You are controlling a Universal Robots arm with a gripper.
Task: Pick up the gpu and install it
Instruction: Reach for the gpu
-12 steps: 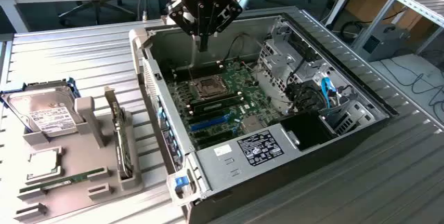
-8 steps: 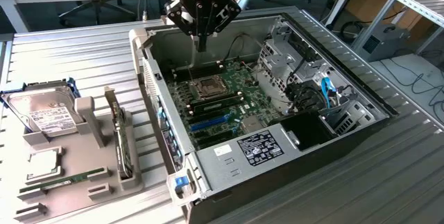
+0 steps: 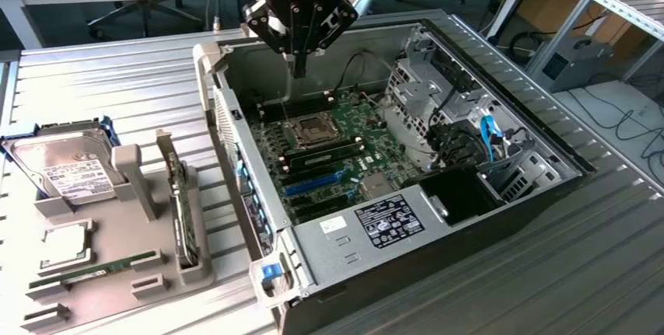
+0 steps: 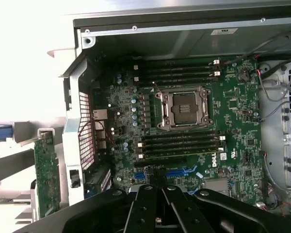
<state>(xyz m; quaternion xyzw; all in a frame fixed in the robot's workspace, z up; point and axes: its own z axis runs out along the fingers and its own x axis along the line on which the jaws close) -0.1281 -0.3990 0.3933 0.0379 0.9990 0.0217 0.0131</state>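
The gripper hangs above the open computer case. Its fingers are pressed together and hold nothing. Below the fingertips lies the motherboard, with free air between them. The gpu stands on edge in the grey tray, well apart from the fingers, beyond the case's rear wall. Its upper edge is uncovered.

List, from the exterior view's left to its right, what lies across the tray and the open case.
hard drive → gpu, standing on edge → CPU socket → drive cage → blue cable
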